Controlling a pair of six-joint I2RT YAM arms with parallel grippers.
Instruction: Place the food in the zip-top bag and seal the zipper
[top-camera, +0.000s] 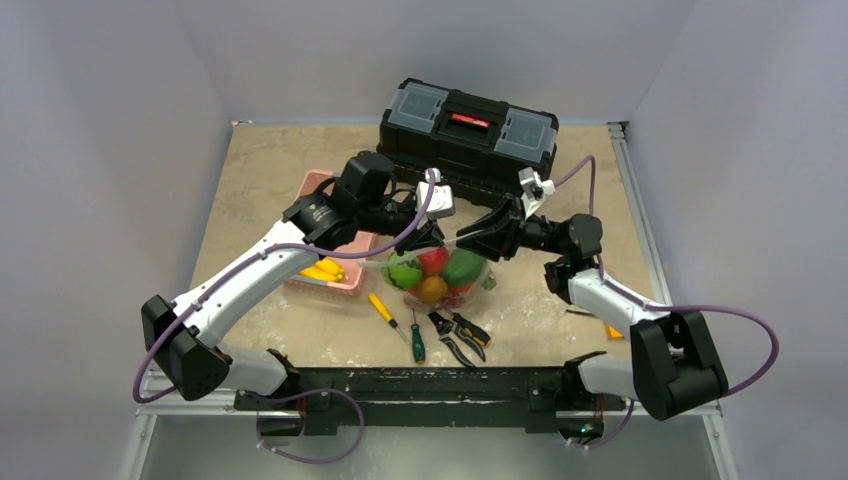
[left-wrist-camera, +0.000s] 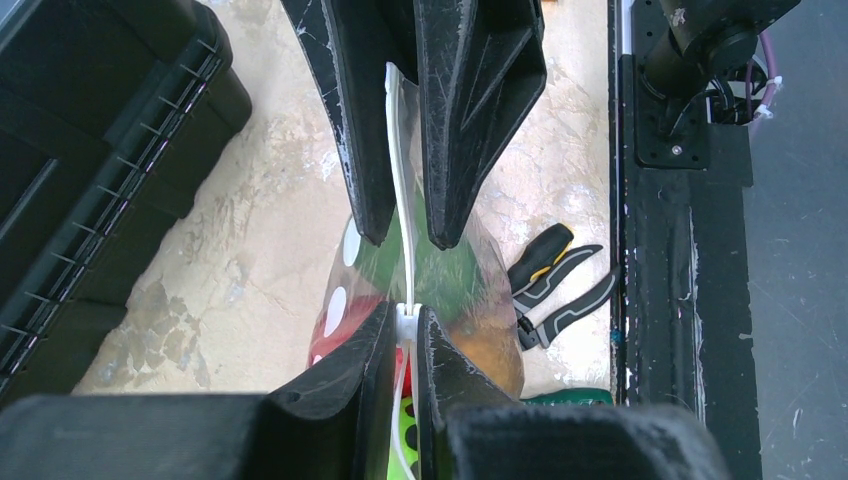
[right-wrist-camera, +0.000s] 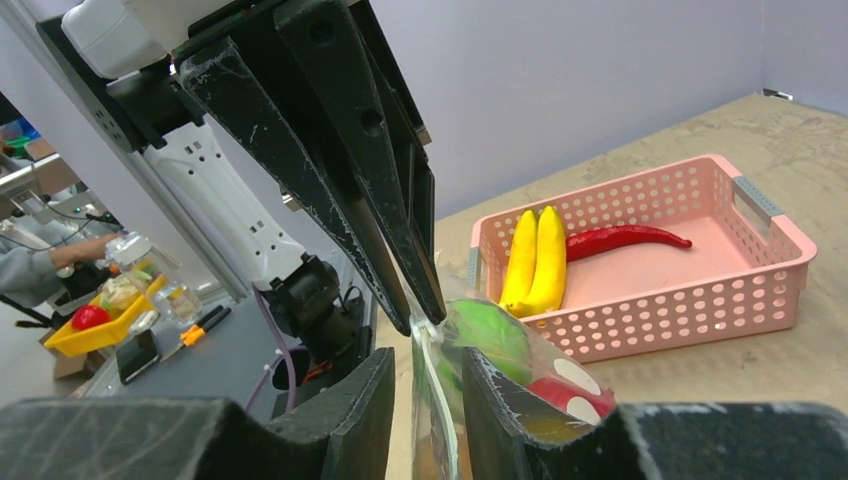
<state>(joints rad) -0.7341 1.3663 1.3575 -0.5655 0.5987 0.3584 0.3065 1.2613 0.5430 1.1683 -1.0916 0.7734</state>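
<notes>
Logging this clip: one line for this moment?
left end effector: shut on zipper | right end effector: part open at zipper | bag: food inside | basket: bananas, chili

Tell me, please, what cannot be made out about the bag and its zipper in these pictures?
Left wrist view: the zipper shows edge-on only; whether the right gripper pinches it is unclear.
Same view: the left gripper cuts off the bag below.
Top view: both grippers cover the zipper; sealed or open is hidden.
Top view: the left arm hides part of the pink basket.
</notes>
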